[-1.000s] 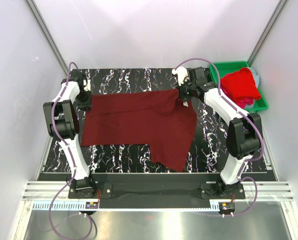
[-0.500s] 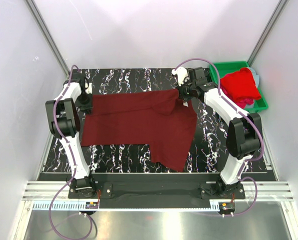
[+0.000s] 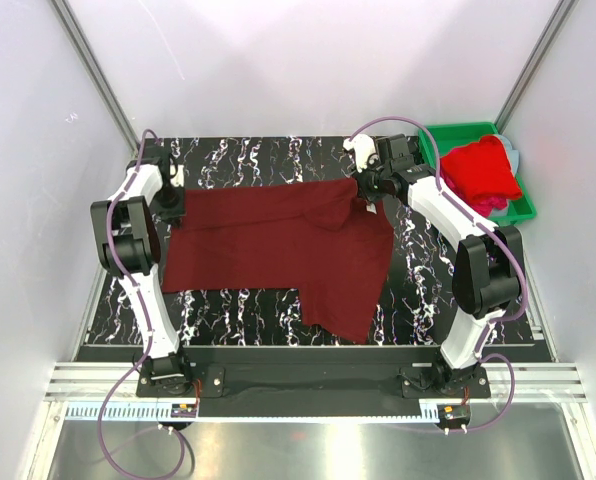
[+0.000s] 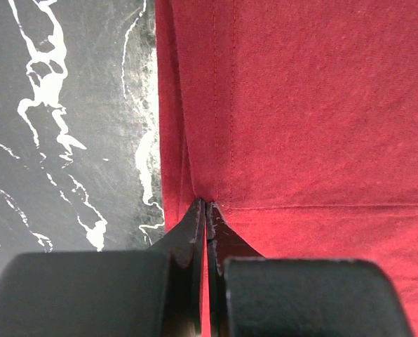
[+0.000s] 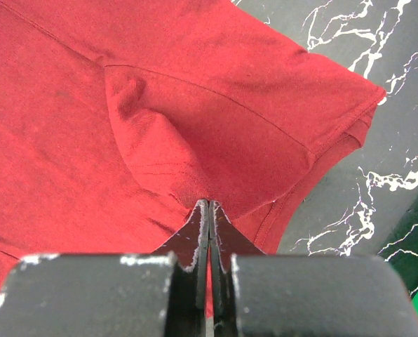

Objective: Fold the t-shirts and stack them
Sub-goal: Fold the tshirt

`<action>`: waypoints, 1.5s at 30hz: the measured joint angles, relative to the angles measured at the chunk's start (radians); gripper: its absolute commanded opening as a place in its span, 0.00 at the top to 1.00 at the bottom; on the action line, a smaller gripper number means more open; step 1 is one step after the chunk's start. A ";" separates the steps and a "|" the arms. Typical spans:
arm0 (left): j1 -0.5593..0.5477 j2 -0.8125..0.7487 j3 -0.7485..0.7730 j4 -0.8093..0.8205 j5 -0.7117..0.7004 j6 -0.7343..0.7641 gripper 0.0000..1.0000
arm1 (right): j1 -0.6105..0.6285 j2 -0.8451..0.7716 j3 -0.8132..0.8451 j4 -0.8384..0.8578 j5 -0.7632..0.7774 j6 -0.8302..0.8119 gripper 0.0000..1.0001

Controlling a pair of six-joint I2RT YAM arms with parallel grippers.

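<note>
A dark maroon t-shirt lies spread across the black marbled table, one part hanging toward the near edge. My left gripper is shut on the shirt's far left corner; in the left wrist view the jaws pinch a hemmed edge of the cloth. My right gripper is shut on the shirt's far right corner; in the right wrist view the jaws pinch a fold of cloth by a sleeve. A bright red t-shirt lies bunched in the green bin, with pink cloth under it.
The green plastic bin stands at the far right corner of the table, just right of my right arm. White walls close the table in on three sides. A metal rail runs along the near edge.
My left gripper has closed on its corner of the shirt. The right arm and the shirt's shape look the same.
</note>
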 measured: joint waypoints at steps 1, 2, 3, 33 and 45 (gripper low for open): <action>0.000 -0.005 0.000 0.000 0.000 0.000 1.00 | 0.000 0.000 0.000 0.000 0.000 0.000 1.00; 0.000 -0.011 0.000 0.000 -0.001 0.000 1.00 | 0.000 0.000 0.000 0.000 0.000 0.000 1.00; 0.000 -0.022 0.000 0.001 -0.001 0.000 1.00 | 0.000 0.000 0.000 0.000 0.000 0.000 1.00; 0.020 -0.076 0.045 0.008 -0.041 0.030 1.00 | -0.006 -0.096 0.009 -0.013 -0.019 0.019 1.00; 0.021 -0.056 0.051 0.008 -0.054 0.037 1.00 | 0.015 -0.099 -0.090 -0.042 -0.120 0.042 1.00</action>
